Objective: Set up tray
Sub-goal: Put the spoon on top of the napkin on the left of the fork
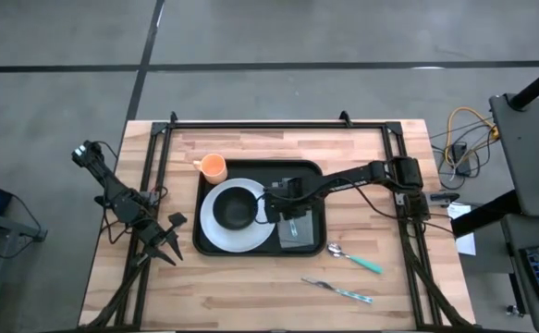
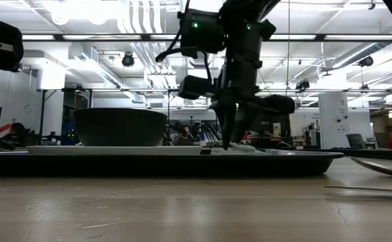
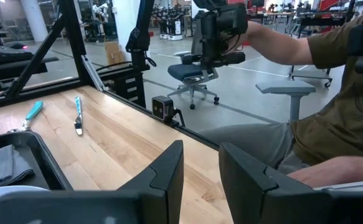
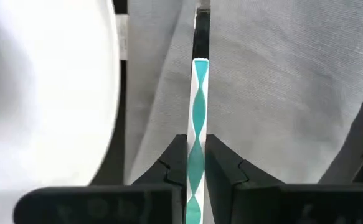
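Note:
The black tray (image 1: pixel 308 172) lies mid-table and carries a white plate (image 1: pixel 215 231) with a black bowl (image 1: pixel 236 207) on it. A grey napkin (image 1: pixel 304 237) covers the tray's right part. My right gripper (image 1: pixel 290 220) points down over the napkin, shut on a slim utensil with a teal-and-white handle (image 4: pixel 200 93). The utensil's metal end (image 4: pixel 200 31) reaches out over the napkin beside the plate's rim. In the low view the fingertips (image 2: pixel 226 142) stand just above the tray floor. My left gripper (image 3: pixel 200 168) waits open at the table's left side (image 1: pixel 163 245). My right gripper pinches the utensil's teal-and-white handle (image 4: pixel 200 127) between its two fingers, one on each long side. The fingers come from above, pointing down. The utensil runs level over the napkin; whether it rests on the cloth or hangs just clear, I cannot tell.
An orange cup (image 1: pixel 214 167) stands in the tray's far left corner. A teal-handled spoon (image 1: pixel 356 259) and a fork (image 1: pixel 338 290) lie on the wood near the table's near right. A person (image 3: pixel 343 93) sits beyond the table's edge.

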Robot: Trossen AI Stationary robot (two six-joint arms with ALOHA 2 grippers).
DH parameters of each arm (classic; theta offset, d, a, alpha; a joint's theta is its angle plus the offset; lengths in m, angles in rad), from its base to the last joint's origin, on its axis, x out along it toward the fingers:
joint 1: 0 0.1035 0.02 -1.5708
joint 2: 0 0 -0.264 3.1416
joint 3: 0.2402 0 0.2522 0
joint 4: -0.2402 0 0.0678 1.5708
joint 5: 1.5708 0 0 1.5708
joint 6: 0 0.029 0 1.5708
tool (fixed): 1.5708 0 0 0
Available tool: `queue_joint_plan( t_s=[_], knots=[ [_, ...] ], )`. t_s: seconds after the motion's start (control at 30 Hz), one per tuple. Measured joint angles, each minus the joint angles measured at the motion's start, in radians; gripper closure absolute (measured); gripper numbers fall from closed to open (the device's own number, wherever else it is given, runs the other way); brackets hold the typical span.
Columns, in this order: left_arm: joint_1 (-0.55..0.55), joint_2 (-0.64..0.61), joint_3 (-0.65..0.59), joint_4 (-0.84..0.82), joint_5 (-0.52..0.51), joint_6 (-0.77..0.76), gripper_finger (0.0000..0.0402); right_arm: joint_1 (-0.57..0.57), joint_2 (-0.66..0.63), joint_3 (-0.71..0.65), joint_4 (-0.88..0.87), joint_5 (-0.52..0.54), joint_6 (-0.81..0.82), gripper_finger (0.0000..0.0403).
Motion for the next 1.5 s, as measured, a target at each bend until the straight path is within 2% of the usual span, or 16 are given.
queue_joint_plan(
  t_s=[0.2, 0.33, 0.87, 1.5],
  knots=[
    [0.0, 0.0, 0.0, 0.0, 0.0, 0.0, 0.0318, 0.013, -0.003, 0.016, -0.001, 0.001, 0.102, 0.0383],
    [0.0, 0.0, 0.0, 0.0, 0.0, 0.0, 0.0318, 0.022, -0.003, 0.003, -0.002, -0.059, 0.174, 0.0383],
    [0.0, 0.0, 0.0, 0.001, 0.0, 0.0, 0.0318, 0.022, -0.003, -0.071, -0.031, -0.073, 0.227, 0.0382],
    [0.0, 0.0, 0.0, 0.001, 0.0, 0.0, 0.0318, 0.023, -0.004, -0.091, -0.017, -0.049, 0.183, 0.0316]
  ],
)
